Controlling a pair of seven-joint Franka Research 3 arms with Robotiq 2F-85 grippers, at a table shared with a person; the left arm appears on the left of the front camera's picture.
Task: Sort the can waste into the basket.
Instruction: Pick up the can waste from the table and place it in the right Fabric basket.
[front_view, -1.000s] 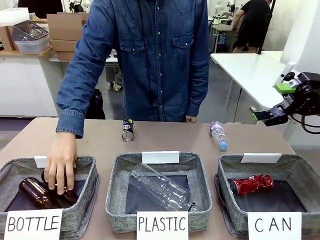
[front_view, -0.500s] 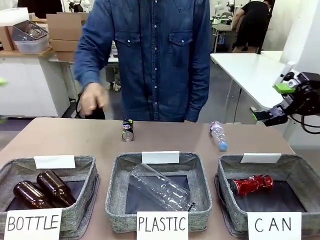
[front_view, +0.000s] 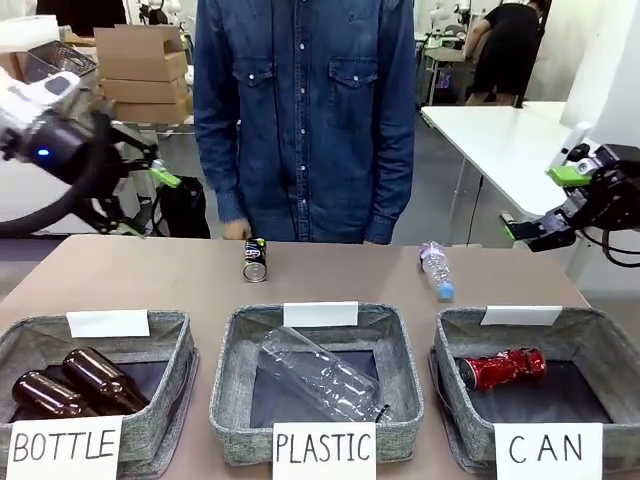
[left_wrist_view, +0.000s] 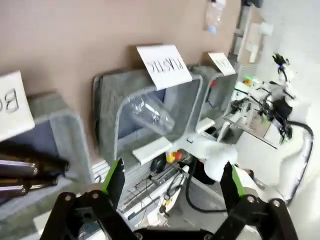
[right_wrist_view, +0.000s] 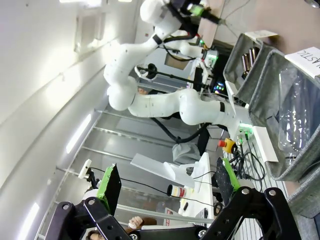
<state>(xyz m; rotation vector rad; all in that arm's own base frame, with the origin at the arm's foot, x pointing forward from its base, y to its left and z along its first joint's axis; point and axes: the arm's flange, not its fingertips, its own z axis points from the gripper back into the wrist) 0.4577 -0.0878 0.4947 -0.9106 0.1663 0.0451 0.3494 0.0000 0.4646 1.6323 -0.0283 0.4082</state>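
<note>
Red can (front_view: 503, 369) is sitting in the CAN basket (front_view: 448, 345), done. Dark can (front_view: 256, 259) is lying on the table (front_view: 150, 280), awaiting pickup. Left tool (left_wrist_view: 172, 172) and right tool (right_wrist_view: 167, 175) are hovering spread, empty.

Front camera faces the person (front_view: 305, 120) across the table (front_view: 180, 275); both wrist cameras, rolled sideways, look past their own fingers (left_wrist_view: 114, 181), sharing the PLASTIC bin (front_view: 236, 440) beyond.

Red dented can (front_view: 503, 368) lying in grey CAN basket (front_view: 592, 330); dark can (front_view: 256, 259) outside, well apart.
</note>
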